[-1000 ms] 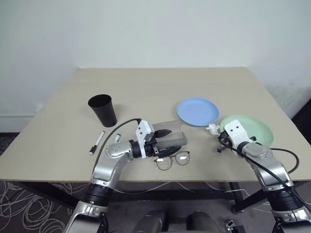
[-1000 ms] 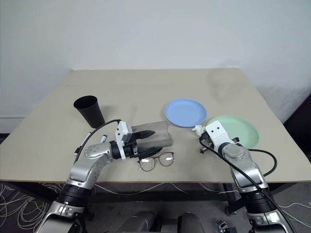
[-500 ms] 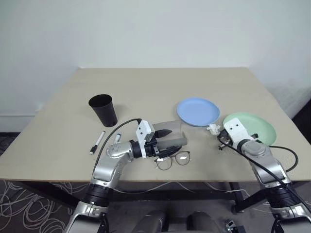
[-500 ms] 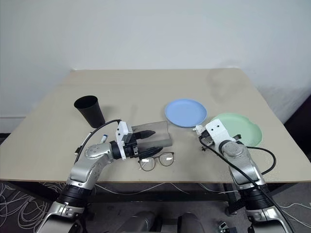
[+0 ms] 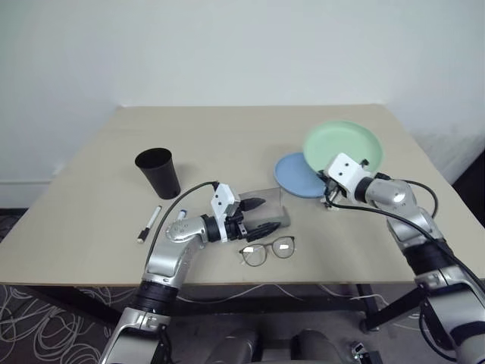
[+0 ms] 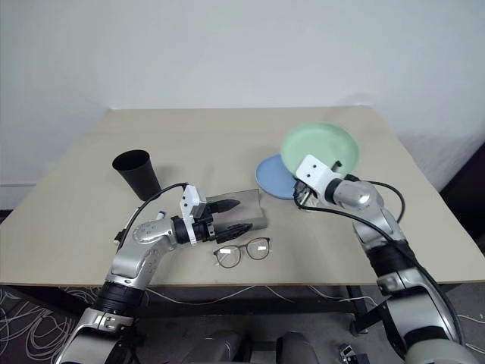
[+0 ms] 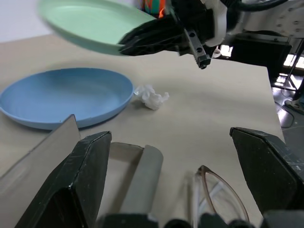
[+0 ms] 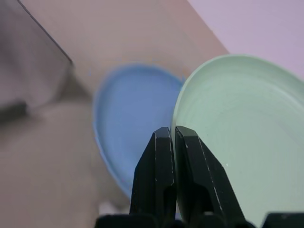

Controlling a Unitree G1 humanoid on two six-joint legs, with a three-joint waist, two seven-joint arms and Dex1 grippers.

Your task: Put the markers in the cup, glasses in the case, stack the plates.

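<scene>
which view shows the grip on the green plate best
The right wrist view: the right gripper is shut on the green plate at its rim. The eye views show the whole plate lifted; the left wrist view shows its upper face.

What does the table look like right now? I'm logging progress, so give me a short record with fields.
green plate: lifted, pinched at its rim by the right gripper, partly above the blue plate
blue plate: flat on the table
case: open, beside the open left gripper
glasses: on the table, outside the case
markers: on the table, near the cup
cup: upright
white scrap: near the blue plate
</scene>
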